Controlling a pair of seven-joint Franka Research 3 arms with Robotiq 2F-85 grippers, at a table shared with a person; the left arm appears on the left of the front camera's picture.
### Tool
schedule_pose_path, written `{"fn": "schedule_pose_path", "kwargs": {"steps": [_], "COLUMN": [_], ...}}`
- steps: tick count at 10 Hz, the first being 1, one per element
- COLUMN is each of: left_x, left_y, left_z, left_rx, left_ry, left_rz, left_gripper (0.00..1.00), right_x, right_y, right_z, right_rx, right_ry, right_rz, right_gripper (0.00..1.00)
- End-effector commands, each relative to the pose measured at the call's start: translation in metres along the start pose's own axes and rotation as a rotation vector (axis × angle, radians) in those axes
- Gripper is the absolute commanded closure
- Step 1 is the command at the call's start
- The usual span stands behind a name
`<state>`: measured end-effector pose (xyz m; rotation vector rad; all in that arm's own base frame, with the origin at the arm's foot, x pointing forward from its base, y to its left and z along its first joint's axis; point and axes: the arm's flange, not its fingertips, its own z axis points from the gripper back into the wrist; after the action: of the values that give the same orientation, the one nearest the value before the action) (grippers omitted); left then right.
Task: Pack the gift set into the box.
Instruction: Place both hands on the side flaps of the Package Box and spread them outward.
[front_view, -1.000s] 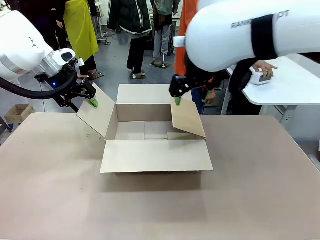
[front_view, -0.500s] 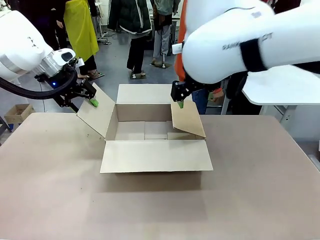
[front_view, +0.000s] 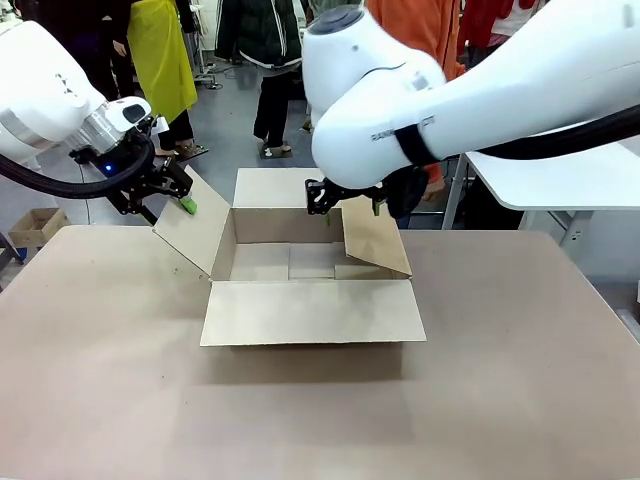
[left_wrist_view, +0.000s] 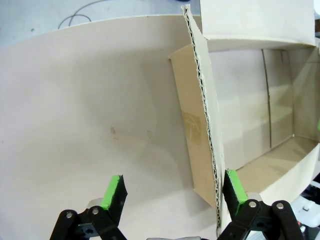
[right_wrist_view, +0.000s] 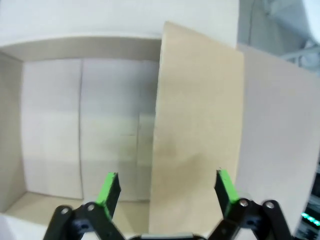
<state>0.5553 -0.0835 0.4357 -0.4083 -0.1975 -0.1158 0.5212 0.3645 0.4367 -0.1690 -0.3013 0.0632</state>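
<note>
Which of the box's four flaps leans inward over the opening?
The right flap, below the right gripper. The left flap, near flap and far flap all lean or lie outward.

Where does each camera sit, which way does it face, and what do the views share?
Front: fixed on the robot's side, facing across the table at the box; left gripper and right gripper show at its flaps.
Left wrist: on that wrist, looking along the open left gripper, left flap by one finger.
Right wrist: on that wrist, looking along the open right gripper at the right flap.
Shared: all show the box's inside.
</note>
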Motion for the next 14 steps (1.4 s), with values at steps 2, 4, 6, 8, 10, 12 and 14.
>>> {"fn": "schedule_pose_path", "kwargs": {"steps": [2,4,6,8,10,12,14], "left_x": [-0.001,-0.001,-0.001,-0.001,-0.001,-0.001,-0.001], "left_y": [-0.002,-0.002,-0.002,-0.002,-0.002,-0.002,-0.002], "left_z": [0.001,0.001,0.001,0.001,0.001,0.001,0.001], "left_rx": [0.016,0.016,0.016,0.016,0.016,0.016,0.016], "left_ry": [-0.004,-0.004,-0.004,-0.004,-0.004,-0.004,-0.004], "left_rz": [0.009,0.009,0.009,0.009,0.009,0.009,0.009], "left_gripper": [0.0,0.0,0.0,0.0,0.0,0.0,0.0], "right_x": [0.012,0.008,0.007,0.006,0.008,0.006,0.002], "right_y": [0.026,0.024,0.02,0.014,0.002,-0.027,-0.056], "right_z": [-0.016,-0.03,-0.032,-0.038,-0.032,-0.018,-0.001], "right_rx": [-0.19,-0.181,-0.169,-0.192,-0.217,-0.227,-0.16], "right_ry": [0.013,0.037,0.043,0.05,0.034,0.031,0.037], "right_rz": [-0.091,-0.092,-0.094,-0.086,-0.112,-0.152,-0.162], "right_gripper": [0.0,0.0,0.0,0.0,0.0,0.0,0.0]}}
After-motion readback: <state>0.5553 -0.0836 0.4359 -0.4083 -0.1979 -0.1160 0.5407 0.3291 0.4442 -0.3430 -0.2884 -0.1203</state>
